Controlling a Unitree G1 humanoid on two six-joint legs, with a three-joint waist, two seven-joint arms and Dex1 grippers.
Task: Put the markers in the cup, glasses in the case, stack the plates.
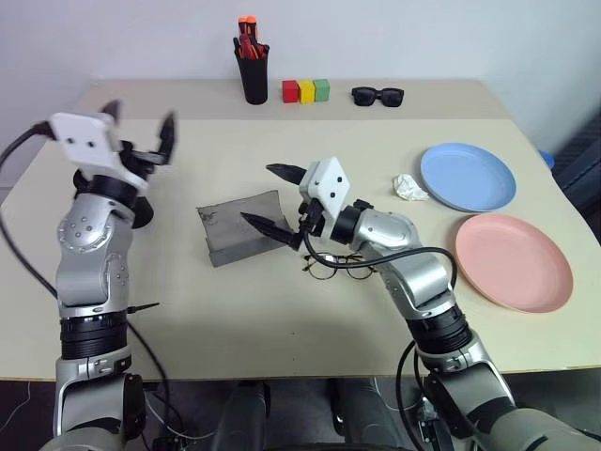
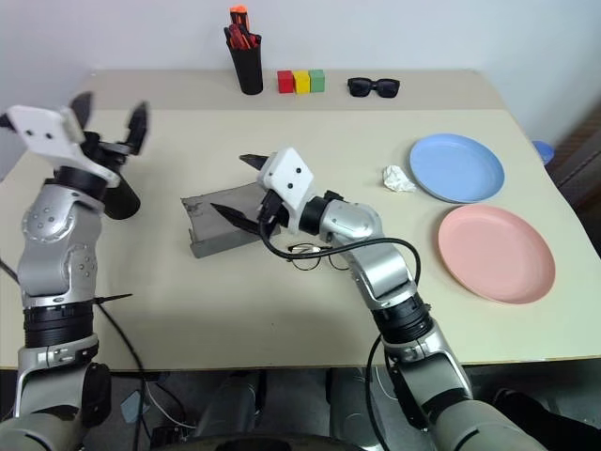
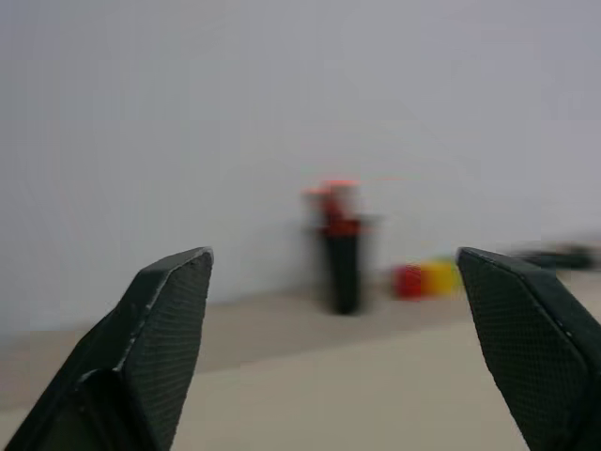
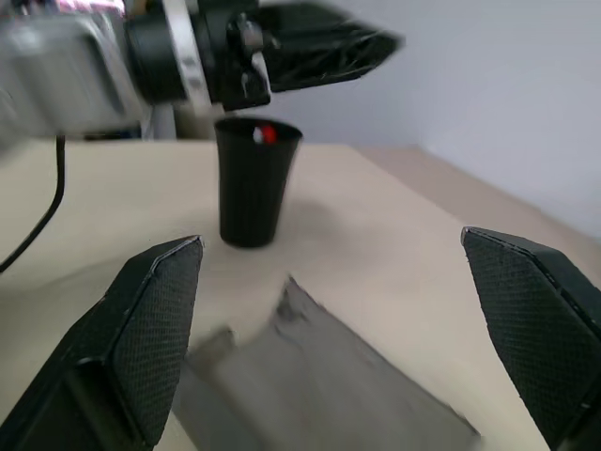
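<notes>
Nearest the robot, the glasses [image 1: 340,266] lie flat on the beige table [image 1: 235,319], just under the right forearm and just beside the grey case [image 1: 239,227], which sits near the table's middle. The right gripper [image 1: 278,197] hangs over the case's right end with its two black fingers spread wide and nothing between them. To the right, the pink plate [image 1: 513,260] lies near the table's edge, with the light blue plate [image 1: 468,176] just behind it, the two side by side and not stacked; a crumpled white scrap [image 1: 408,187] rests just beside the blue plate. On the left, the left gripper [image 1: 139,125] is raised above the black cup [image 4: 254,182], fingers wide apart and empty; in the right wrist view a red tip shows inside the cup's rim. Along the far edge stand a black pen holder [image 1: 253,73] with orange-red pens, three coloured blocks [image 1: 306,90] and black sunglasses [image 1: 377,95].
</notes>
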